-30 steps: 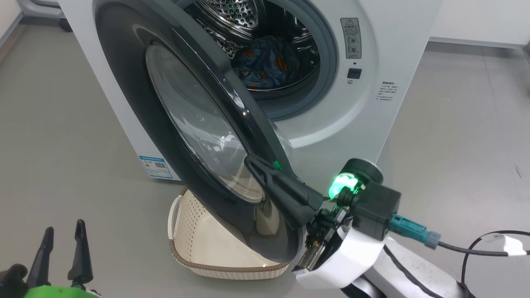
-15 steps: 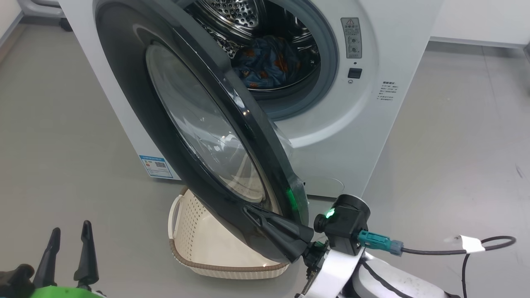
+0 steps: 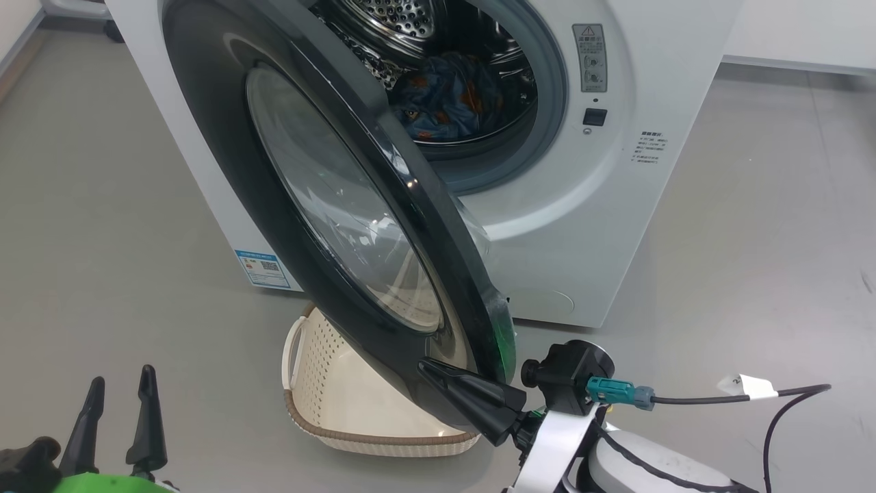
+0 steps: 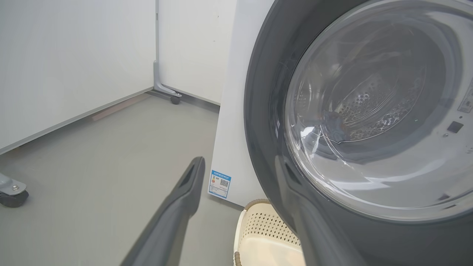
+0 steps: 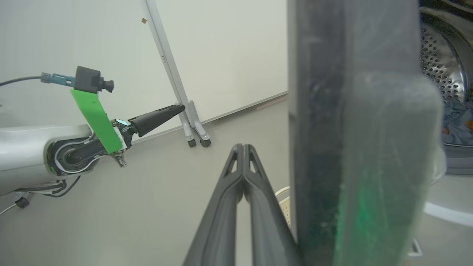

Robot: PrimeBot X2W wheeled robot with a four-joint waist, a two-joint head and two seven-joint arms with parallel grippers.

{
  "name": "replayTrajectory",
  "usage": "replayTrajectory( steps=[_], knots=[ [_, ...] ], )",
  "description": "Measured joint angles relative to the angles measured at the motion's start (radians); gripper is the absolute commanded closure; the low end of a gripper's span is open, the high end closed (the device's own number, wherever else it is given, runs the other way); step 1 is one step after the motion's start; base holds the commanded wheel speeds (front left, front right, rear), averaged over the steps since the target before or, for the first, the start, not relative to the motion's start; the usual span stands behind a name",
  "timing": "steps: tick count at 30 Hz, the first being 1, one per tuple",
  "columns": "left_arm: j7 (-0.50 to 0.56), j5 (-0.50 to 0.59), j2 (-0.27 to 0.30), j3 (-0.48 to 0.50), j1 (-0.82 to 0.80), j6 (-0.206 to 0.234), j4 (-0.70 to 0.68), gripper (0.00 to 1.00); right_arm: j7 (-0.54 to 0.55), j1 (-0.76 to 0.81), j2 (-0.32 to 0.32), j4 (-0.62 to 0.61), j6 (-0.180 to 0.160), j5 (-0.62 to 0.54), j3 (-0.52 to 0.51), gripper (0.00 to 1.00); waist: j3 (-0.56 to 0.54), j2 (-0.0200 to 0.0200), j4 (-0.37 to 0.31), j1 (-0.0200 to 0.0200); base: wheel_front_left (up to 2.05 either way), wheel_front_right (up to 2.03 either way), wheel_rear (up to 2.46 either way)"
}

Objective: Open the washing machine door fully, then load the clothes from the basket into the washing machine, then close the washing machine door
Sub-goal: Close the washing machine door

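Door [image 3: 321, 198] status: part-open, swung out from the washer [image 3: 602, 226] front, free edge toward the robot. Clothes [image 3: 452, 96] sit low in the drum [image 3: 404, 17], behind the seal [image 3: 547, 109], with nothing draped over it. Basket [image 3: 342, 404] is on the floor [image 3: 102, 239] just in front of the washer, under the door's lower edge. Its visible part looks empty; the rest is hidden by the door. Judgement: loading done, closing step in hand.

Right gripper [image 3: 424, 365]: fingers pressed together, holding nothing, tip at the lower rim [image 4: 262, 111] on the door's outer face, near the free edge. Touching or just beside, can't tell. Left gripper [image 3: 122, 375]: fingers spread, empty, low over the floor, apart from the door.

Handling:
- **Door:** rigid and hinged, likely fairly heavy. It swings and won't flex.
- **Rim:** glossy, so a closed fingertip may skid along it.
- **Glass [image 4: 373, 111]:** the fragile part, don't push there.
- **Contact point:** flat of the rim's outer face near the free edge, farthest from the hinge side, pushing square to the face. No grasp needed, a push does it.
- **Latch:** probably wants a firm last bit.
- **Clothes:** soft and light, and deep enough that pinching in the seal looks unlikely.
- **Basket:** light, thin plastic. Whether the door's lower edge clears it can't be told.
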Motion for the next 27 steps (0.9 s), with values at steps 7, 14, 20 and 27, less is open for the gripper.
replayTrajectory(
  steps=[7, 14, 20, 27],
  knots=[
    [0.000, -0.002, 0.000, 0.002, 0.000, 0.000, 0.000, 0.00, 0.000, -0.011, -0.002, 0.067, 0.000, 0.004, -0.013, 1.00, 0.008, 0.0000, 0.004, 0.0000, 0.00, 0.00, 0.00],
    [0.000, -0.009, 0.000, 0.004, 0.000, 0.000, -0.003, 0.00, -0.002, -0.039, -0.029, 0.115, -0.001, 0.004, -0.078, 1.00, 0.017, 0.0000, 0.001, 0.0000, 0.00, 0.00, 0.00],
    [0.000, -0.009, 0.002, 0.010, -0.001, 0.000, -0.014, 0.00, -0.008, -0.059, -0.037, 0.140, -0.011, 0.004, -0.114, 1.00, 0.033, 0.0000, -0.005, 0.0000, 0.00, 0.00, 0.00],
    [0.000, -0.019, 0.009, 0.008, -0.015, 0.000, -0.031, 0.00, -0.011, -0.086, -0.051, 0.172, -0.036, 0.012, -0.175, 1.00, 0.064, 0.0000, -0.007, 0.0000, 0.00, 0.00, 0.00]
  ],
)
